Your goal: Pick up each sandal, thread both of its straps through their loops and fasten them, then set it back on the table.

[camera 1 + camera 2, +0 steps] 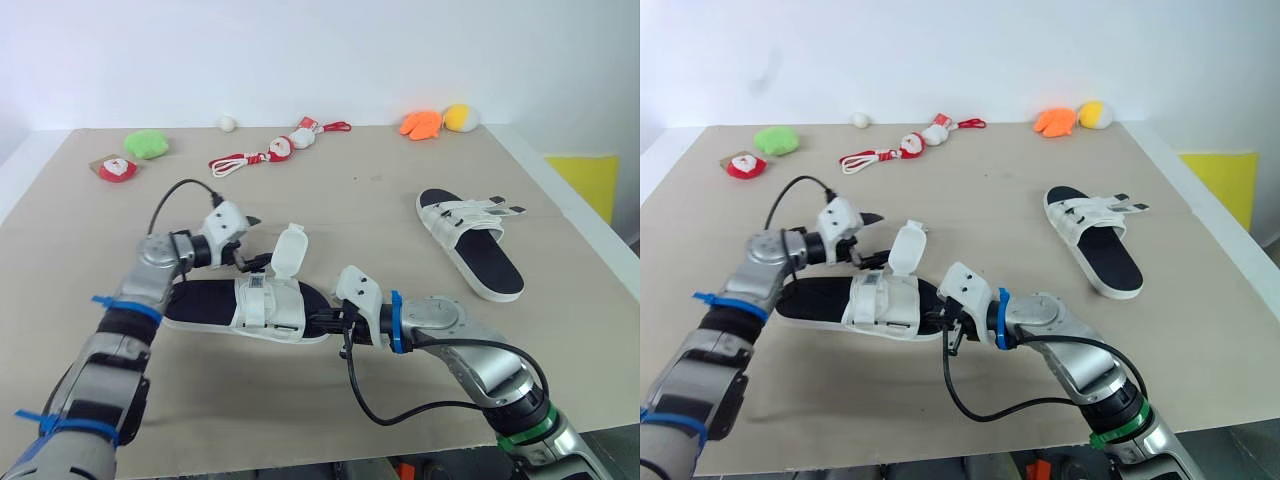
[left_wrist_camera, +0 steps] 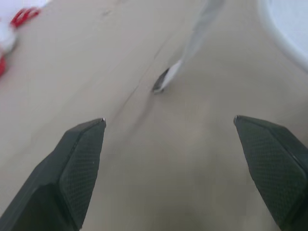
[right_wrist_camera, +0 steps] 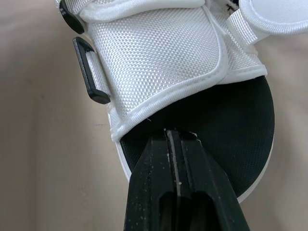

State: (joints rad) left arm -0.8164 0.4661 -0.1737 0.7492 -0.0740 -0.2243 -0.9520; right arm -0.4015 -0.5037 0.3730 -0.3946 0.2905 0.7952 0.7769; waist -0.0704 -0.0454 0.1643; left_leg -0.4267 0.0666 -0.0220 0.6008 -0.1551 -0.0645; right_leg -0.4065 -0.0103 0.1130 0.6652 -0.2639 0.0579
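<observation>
The right gripper (image 3: 176,137), fingers pressed together, touches the black footbed at the right-hand end of the near sandal (image 1: 255,305), which lies flat on the table (image 1: 400,170) with its long axis running left to right. Just behind the sandal's middle, the left gripper (image 1: 252,243) stands spread and empty beside the upturned strap (image 1: 290,250), the nearer arm for threading. The far sandal (image 1: 470,240) lies well apart to the right, straps loose.

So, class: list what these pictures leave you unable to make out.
Far sandal: whether its straps are threaded; too small in the eye views.
Near sandal: one end partly hidden by the left arm, eye views.
Pale strip, left wrist view: blurred, cannot be identified.
</observation>
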